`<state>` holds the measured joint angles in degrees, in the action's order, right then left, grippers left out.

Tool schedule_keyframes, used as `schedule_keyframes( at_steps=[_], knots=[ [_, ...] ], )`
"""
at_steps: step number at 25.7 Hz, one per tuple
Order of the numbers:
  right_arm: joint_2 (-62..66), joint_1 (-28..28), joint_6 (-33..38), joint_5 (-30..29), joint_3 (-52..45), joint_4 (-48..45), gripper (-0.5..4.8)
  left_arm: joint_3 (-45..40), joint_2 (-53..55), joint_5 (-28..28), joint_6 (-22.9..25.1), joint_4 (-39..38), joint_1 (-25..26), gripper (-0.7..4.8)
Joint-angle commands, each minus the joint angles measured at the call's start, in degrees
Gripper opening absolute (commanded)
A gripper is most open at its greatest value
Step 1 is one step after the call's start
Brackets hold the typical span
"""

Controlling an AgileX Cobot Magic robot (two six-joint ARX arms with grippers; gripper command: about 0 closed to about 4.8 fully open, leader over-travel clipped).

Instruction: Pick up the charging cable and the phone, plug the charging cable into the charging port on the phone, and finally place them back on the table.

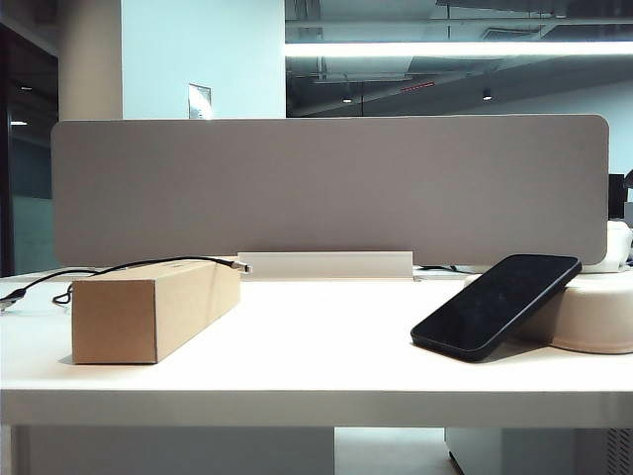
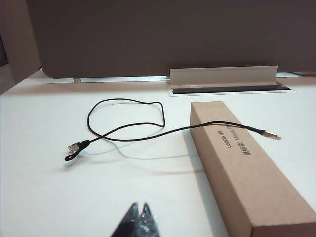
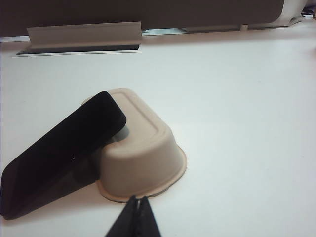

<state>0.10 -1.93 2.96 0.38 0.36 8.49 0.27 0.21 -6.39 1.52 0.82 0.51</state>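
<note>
The black charging cable (image 2: 129, 138) lies looped on the white table (image 2: 49, 187) and runs over a brown cardboard box (image 2: 242, 168), its silvery plug tip (image 2: 273, 135) hanging past the box's far side. In the exterior view the charging cable (image 1: 148, 263) drapes over the box top. The black phone (image 1: 497, 303) leans tilted against an upturned cream tray (image 1: 593, 315); the right wrist view shows the phone (image 3: 59, 153) too. Its charging port cannot be made out. My left gripper (image 2: 139, 206) is shut and empty, well short of the cable. My right gripper (image 3: 138, 199) is shut and empty, just before the tray.
The cardboard box (image 1: 153, 307) stands at the left of the table. A grey divider panel (image 1: 326, 188) with a pale cable-slot cover (image 1: 326, 264) closes off the back. The cream tray (image 3: 143, 153) sits upside down at the right.
</note>
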Motion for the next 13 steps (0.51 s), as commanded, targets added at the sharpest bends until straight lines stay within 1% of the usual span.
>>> schedule_keyframes(
  at_steps=[1,13],
  knots=[
    [-0.11,-0.04,-0.22,-0.15,-0.33,-0.63,-0.05,0.20,0.02,-0.04,-0.02,0.46,-0.07,-0.05],
    [-0.11,-0.04,-0.22,-0.15,-0.33,-1.01,-0.06,0.20,0.02,-0.04,0.00,0.46,-0.07,-0.05]
  ],
)
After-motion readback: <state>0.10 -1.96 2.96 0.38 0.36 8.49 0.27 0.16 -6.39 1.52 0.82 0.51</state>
